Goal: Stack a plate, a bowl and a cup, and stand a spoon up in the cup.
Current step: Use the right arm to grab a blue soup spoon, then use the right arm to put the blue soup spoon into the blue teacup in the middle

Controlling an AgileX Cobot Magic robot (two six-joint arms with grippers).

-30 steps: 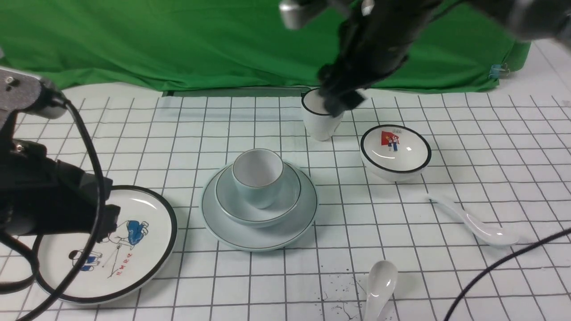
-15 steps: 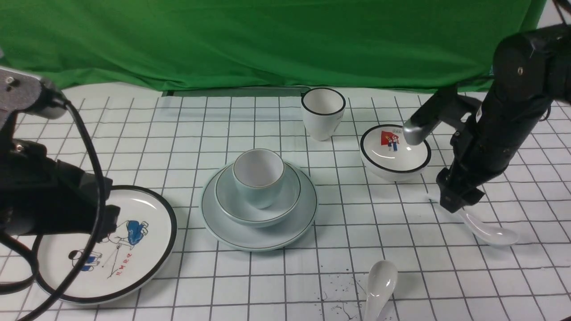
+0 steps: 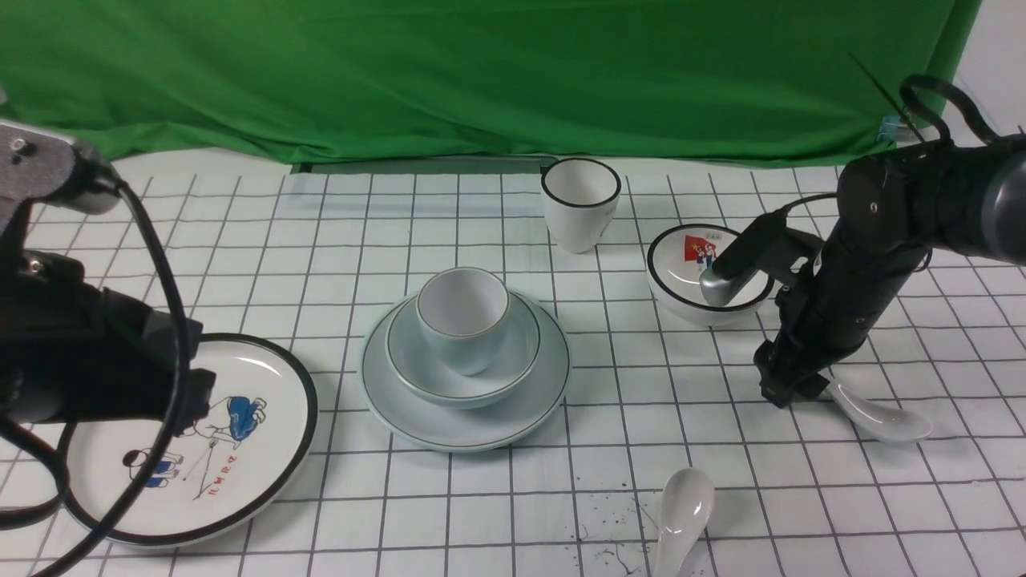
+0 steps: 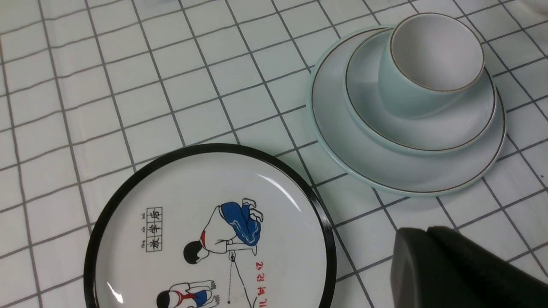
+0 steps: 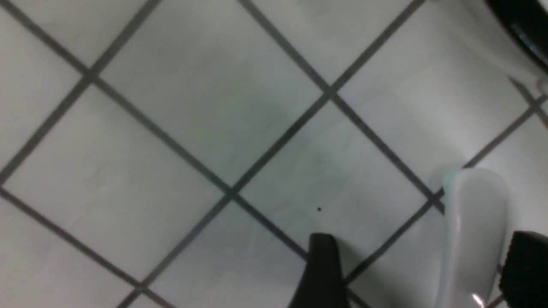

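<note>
While the black right claw is open, a long white china spoon lies there.
Its handle is between the fingers, nearer one.

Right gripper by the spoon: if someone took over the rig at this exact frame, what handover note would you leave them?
Right gripper: open, low over the handle of the spoon on the table's right side, fingers astride it; nothing lifted.
Left gripper: shut, empty, above the black-rimmed cartoon plate.
Done: the pale cup stands upright in the grey-blue bowl, which sits on the pale blue-green plate.
Left: grip the spoon, lift it, stand it in the cup.
Another white spoon lies at the near edge.
</note>
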